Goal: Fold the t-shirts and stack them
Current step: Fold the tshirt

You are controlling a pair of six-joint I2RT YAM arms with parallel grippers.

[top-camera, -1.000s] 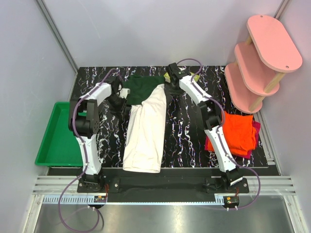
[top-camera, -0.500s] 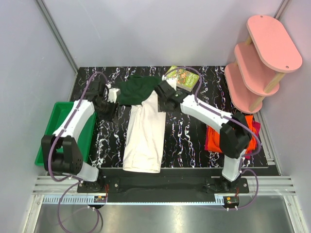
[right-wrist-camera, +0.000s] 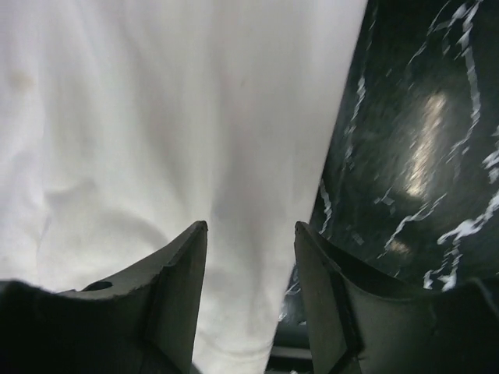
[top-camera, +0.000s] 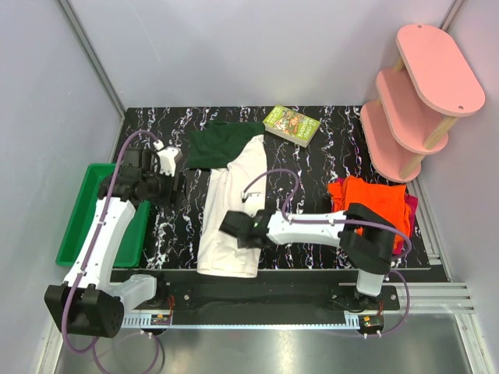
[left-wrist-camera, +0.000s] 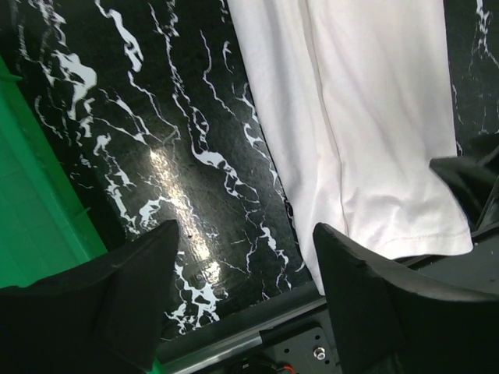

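Observation:
A cream-white t-shirt [top-camera: 234, 210] with dark green sleeves [top-camera: 218, 146] lies folded into a long strip down the middle of the table. My right gripper [top-camera: 231, 227] hovers open just above its lower right part; in the right wrist view the white cloth [right-wrist-camera: 156, 117] fills the space under the open gripper [right-wrist-camera: 251, 226], with nothing pinched. My left gripper [top-camera: 170, 187] is open over bare table, left of the shirt. Its wrist view shows the gripper [left-wrist-camera: 245, 230] empty and the shirt's hem end [left-wrist-camera: 366, 117] to the right. Orange and magenta t-shirts [top-camera: 376, 209] lie piled at the right.
A green tray [top-camera: 97, 222] sits off the table's left edge, also showing as the tray [left-wrist-camera: 39, 218] in the left wrist view. A small green book [top-camera: 292, 125] lies at the back. A pink three-tier shelf [top-camera: 425, 86] stands at the far right.
Both arms have pulled back from the sleeves at the far end. The right gripper has swung down to the shirt's near half, the left one out to the left, and both have opened.

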